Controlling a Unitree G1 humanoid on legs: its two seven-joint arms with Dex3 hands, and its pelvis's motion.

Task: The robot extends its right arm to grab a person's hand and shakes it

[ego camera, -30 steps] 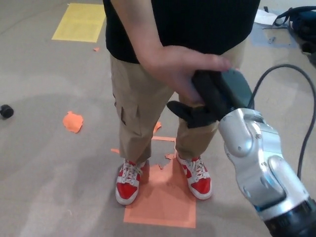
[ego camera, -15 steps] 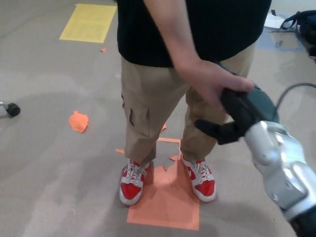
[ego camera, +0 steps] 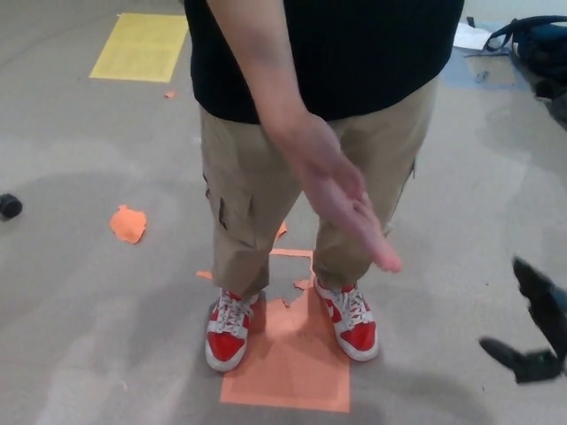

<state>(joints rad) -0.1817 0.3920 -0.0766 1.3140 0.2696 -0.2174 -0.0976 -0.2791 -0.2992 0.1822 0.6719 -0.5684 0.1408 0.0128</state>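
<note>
Handshake released, robot hand pulled back

Separated since half a second ago: right hand [ego camera: 536, 332] no longer clasped around the person's hand [ego camera: 341, 199], now withdrawn to the lower right edge of the head view, well apart from it. Only dark fingers [ego camera: 523, 361] showing at that edge, spread apart and grasping nothing; silver forearm gone from sight. Person's hand left hanging in mid-frame, palm open, fingertips pointing down and toward the right, in front of tan cargo trousers [ego camera: 257, 204]. Above them, a black shirt [ego camera: 354, 53]. Below, red and white sneakers [ego camera: 229, 329] planted on the grey floor [ego camera: 89, 301], both partly over an orange square [ego camera: 288, 359] of tape. Torn orange scrap [ego camera: 128, 223] lying on the floor to the left, a yellow rectangle [ego camera: 140, 46] at upper left, a small black caster [ego camera: 9, 206] at the left edge. Dark bag [ego camera: 536, 44] in the upper right corner. Left hand not showing anywhere.
</note>
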